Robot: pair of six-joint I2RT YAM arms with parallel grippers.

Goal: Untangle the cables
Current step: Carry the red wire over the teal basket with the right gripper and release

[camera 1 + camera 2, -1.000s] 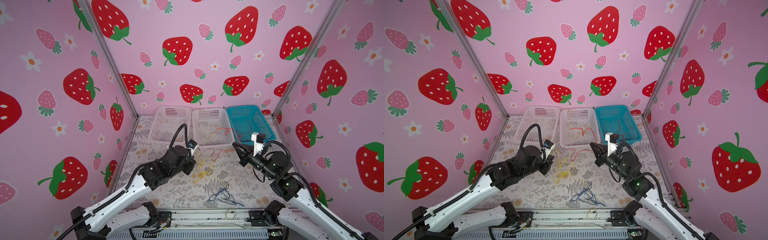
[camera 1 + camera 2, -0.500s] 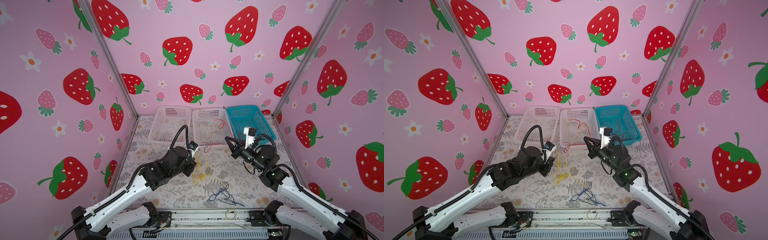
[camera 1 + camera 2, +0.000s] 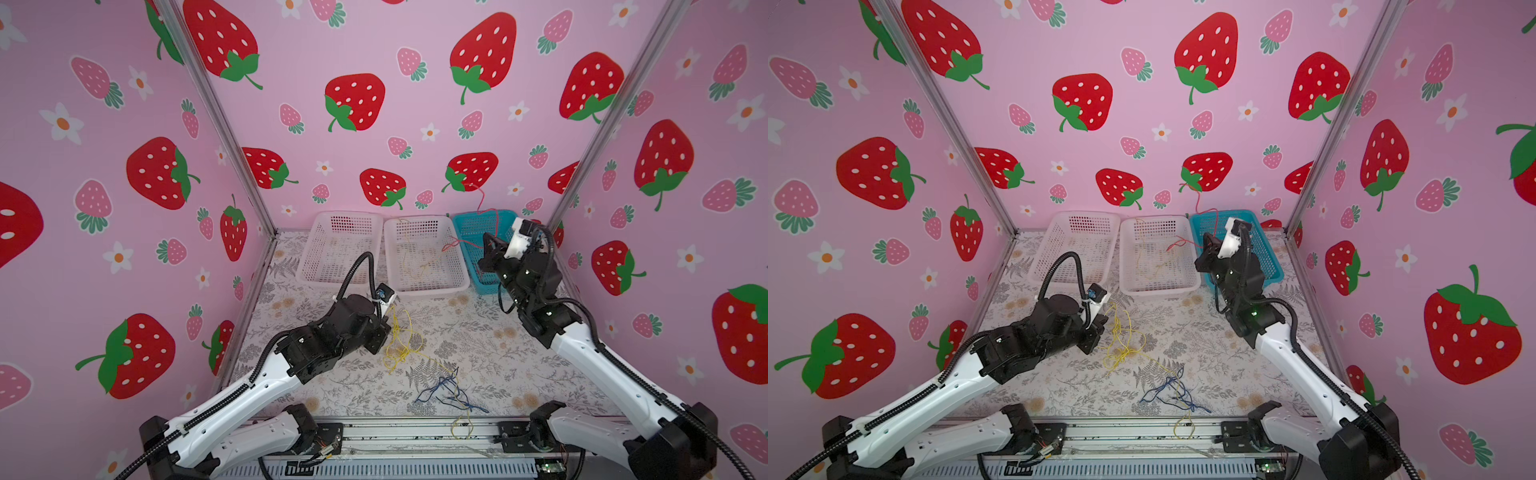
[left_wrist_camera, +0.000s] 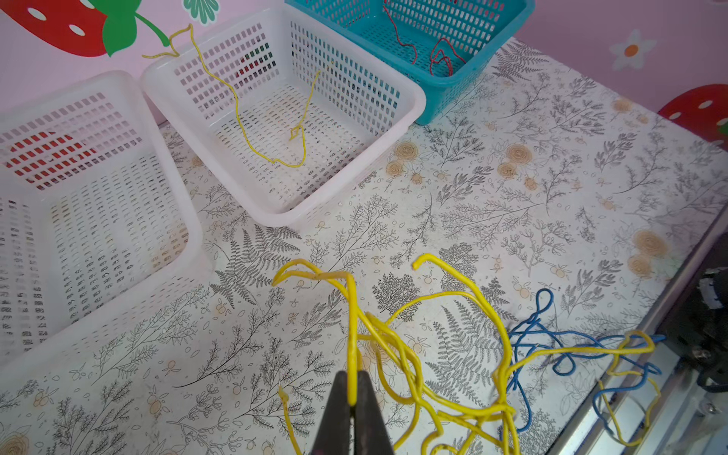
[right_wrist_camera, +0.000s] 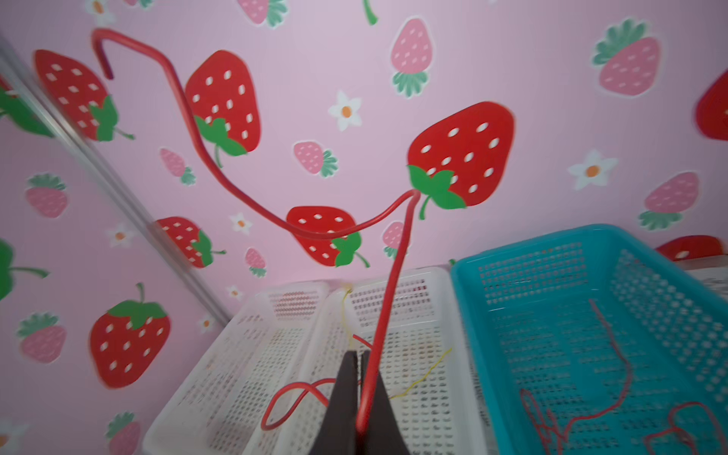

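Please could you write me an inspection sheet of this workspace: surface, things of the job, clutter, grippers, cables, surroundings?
Surface: table with floral cover; three baskets along the back.
Job's things: yellow tangle and blue cables intertwined on the table; one yellow cable in the middle white basket; red cables in the teal basket; left white basket empty.
Clutter: nothing seen.
Grippers: left gripper shut on the yellow tangle; right gripper shut on a red cable, above the baskets.
Cables: black ribbed hoses on both arms.
Surroundings: pink strawberry walls, metal frame posts.
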